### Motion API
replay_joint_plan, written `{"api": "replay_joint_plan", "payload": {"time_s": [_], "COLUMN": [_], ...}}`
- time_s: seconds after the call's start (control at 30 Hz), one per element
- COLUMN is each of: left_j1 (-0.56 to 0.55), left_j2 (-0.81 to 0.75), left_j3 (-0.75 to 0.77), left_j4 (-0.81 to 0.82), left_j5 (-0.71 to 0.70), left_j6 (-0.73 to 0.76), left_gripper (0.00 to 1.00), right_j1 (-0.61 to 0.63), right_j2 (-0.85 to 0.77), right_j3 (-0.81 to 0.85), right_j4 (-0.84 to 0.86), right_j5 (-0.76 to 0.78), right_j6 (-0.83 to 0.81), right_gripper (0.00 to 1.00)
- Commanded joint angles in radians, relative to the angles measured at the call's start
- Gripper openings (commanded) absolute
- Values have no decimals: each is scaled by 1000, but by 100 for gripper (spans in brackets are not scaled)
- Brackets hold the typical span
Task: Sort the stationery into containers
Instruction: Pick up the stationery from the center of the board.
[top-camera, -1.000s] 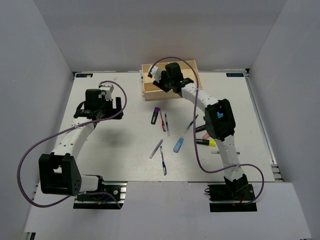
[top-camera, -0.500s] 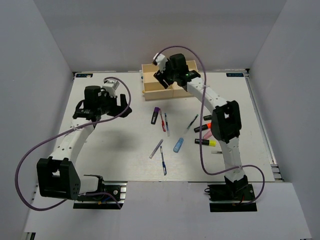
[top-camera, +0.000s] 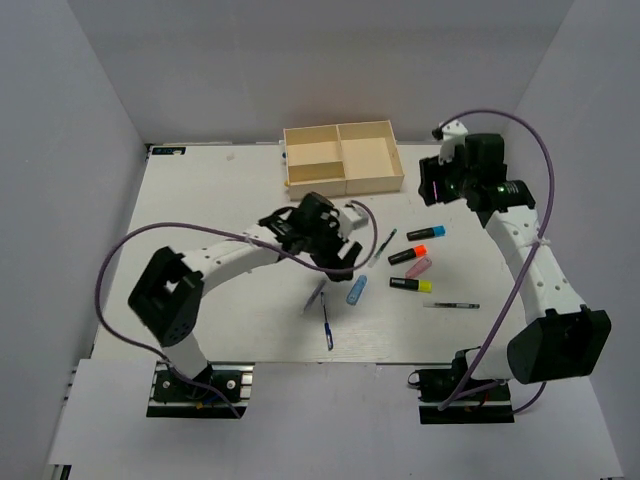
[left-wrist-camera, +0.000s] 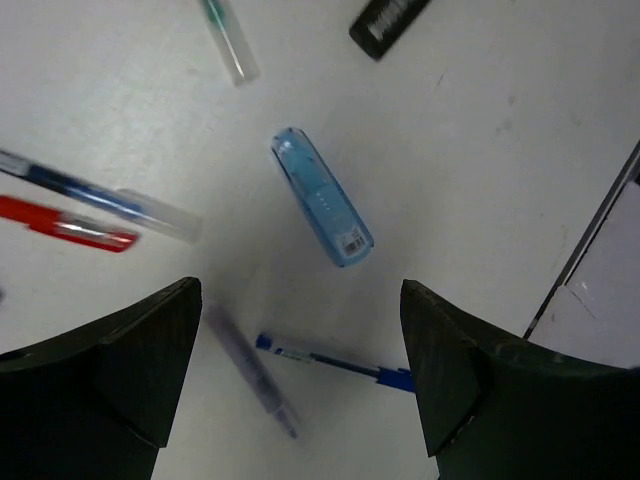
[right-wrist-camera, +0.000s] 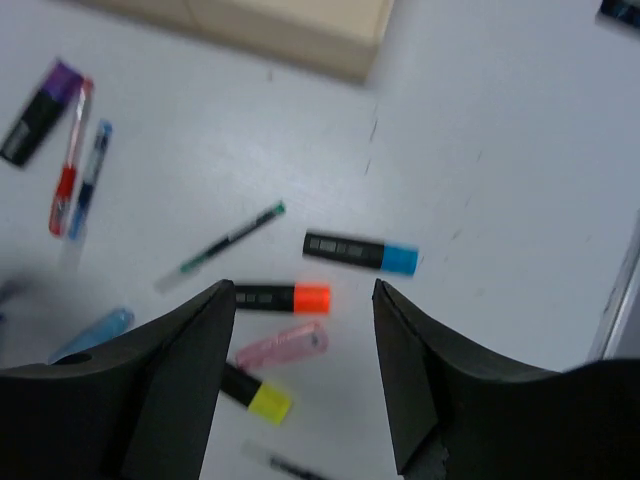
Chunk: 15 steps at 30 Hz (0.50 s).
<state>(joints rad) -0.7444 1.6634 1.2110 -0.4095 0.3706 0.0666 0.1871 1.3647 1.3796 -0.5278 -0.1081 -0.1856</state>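
Left gripper (left-wrist-camera: 300, 325), on nearer arm, jaws spread wide, holding nothing; translucent pale-blue oblong piece (left-wrist-camera: 322, 210) centred just ahead, long axis diagonal to gap.

White table (top-camera: 200, 200) (pale walls (top-camera: 70, 130) around)

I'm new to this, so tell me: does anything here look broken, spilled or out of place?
Nothing broken or spilled. Pens and highlighters lie loose at all angles on the table, outside the tray.
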Motion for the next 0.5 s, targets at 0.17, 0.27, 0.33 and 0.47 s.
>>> {"api": "replay_joint_plan", "payload": {"time_s": [0.17, 0.27, 0.33, 0.47], "left_j1": [-136, -173, -187, -220], "left_j2": [153, 209, 246, 297], "left_j3": [93, 131, 157, 191], "left_j4": [-66, -81, -83, -81], "left_j5": [-191, -216, -225, -257], "left_j6": [-42, -42, -48, -54], "left_gripper": [91, 92, 92, 91], "right_j1": [-95, -117, -129, -140], "right_j2": [-182, -216, -228, -245], "right_j3": [-218, -264, -286, -289], "right_j4": [-181, -187, -193, -202], "right_j5": [-51, -44, -51, -76], "right_j6": [28, 8, 0, -9], "right_gripper": [64, 65, 65, 65]}}
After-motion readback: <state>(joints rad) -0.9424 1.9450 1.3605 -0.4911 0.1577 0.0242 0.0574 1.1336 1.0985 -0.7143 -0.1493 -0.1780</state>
